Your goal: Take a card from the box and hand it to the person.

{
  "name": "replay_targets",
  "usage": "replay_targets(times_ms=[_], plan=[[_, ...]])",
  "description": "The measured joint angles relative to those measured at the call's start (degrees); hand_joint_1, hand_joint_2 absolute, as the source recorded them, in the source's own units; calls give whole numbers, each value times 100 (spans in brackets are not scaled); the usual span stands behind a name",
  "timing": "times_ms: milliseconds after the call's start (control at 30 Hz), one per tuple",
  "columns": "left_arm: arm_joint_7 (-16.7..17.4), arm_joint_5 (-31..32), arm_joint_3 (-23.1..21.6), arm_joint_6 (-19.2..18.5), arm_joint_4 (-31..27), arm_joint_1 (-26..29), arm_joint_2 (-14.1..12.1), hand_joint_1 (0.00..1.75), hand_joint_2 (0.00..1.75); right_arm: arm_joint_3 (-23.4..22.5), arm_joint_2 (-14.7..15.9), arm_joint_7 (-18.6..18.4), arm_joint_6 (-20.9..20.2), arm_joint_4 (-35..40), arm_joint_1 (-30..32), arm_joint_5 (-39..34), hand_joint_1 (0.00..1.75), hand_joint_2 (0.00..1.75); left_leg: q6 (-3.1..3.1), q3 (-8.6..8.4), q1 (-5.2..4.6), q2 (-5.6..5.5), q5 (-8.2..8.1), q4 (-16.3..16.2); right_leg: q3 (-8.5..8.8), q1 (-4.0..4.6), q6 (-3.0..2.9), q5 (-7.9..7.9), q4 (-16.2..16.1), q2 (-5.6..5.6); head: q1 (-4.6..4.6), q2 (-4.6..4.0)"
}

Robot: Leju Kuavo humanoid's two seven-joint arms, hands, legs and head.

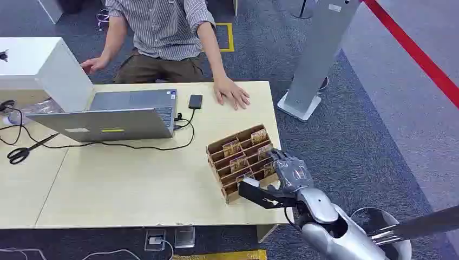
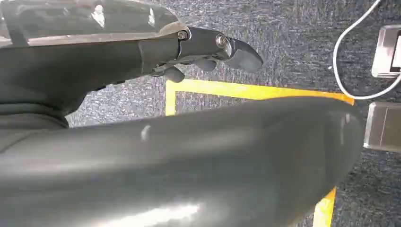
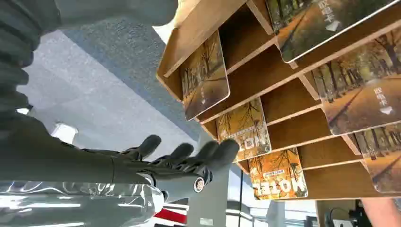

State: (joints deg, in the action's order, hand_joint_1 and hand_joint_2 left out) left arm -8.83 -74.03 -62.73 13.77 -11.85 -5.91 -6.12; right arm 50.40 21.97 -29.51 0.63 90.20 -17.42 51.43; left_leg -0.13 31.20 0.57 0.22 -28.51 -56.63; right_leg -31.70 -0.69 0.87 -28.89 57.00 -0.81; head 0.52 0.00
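Right now the right hand [image 1: 288,170] reaches up to the one box [image 1: 242,160] with fingers [image 3: 189,153] spread wide, holding nothing, beside six cards [image 1: 239,162].

**Card box at the tabletop's right edge**

The box [image 1: 238,162] is a brown, open-fronted cardboard rack split into stepped rows of slots, sitting at an angle near the right front corner of the tabletop [image 1: 135,184]. Cards [image 1: 259,135] stand tilted in several slots, printed with an autumn tree-lined path; in the right wrist view two cards [image 3: 277,173] carry large white lettering. Some slots are bare.
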Motion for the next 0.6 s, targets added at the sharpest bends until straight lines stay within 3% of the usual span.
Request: replay_targets(times_ms=[33,100,167,233,300,467,600], plan=[[0,0,0,0,0,0,0,0,0,2,-2,0,-2,-9,-1,9,56,175,0,0,0,0,0,0,0,0,0,0,0,0,2,2],[0,-2,0,0,0,0,0,0,0,4,-2,-11,-9,-26,-2,24,72,175,0,0,0,0,0,0,0,0,0,0,0,0,4,0],[0,-9,0,0,0,0,0,0,0,4,0,-37,-9,-35,-13,44,65,175,0,0,0,0,0,0,0,0,0,0,0,0,4,0],[-9,-28,0,-4,0,0,0,0,0,4,0,-52,-9,-37,-22,83,75,175,0,0,0,0,0,0,0,0,0,0,0,0,4,0],[-13,-66,0,-7,0,0,0,0,0,4,0,-66,-9,-39,-26,94,68,175,0,0,0,0,0,0,0,0,0,0,0,0,4,0],[-48,-81,0,-63,0,1,-2,0,0,4,2,-83,-9,-39,-34,100,75,175,0,0,0,0,0,0,0,0,0,0,0,0,2,0],[-81,-100,0,-109,0,1,-2,0,0,4,2,-83,-9,-46,-38,103,70,175,0,0,0,0,0,0,0,0,0,0,0,0,2,0]])
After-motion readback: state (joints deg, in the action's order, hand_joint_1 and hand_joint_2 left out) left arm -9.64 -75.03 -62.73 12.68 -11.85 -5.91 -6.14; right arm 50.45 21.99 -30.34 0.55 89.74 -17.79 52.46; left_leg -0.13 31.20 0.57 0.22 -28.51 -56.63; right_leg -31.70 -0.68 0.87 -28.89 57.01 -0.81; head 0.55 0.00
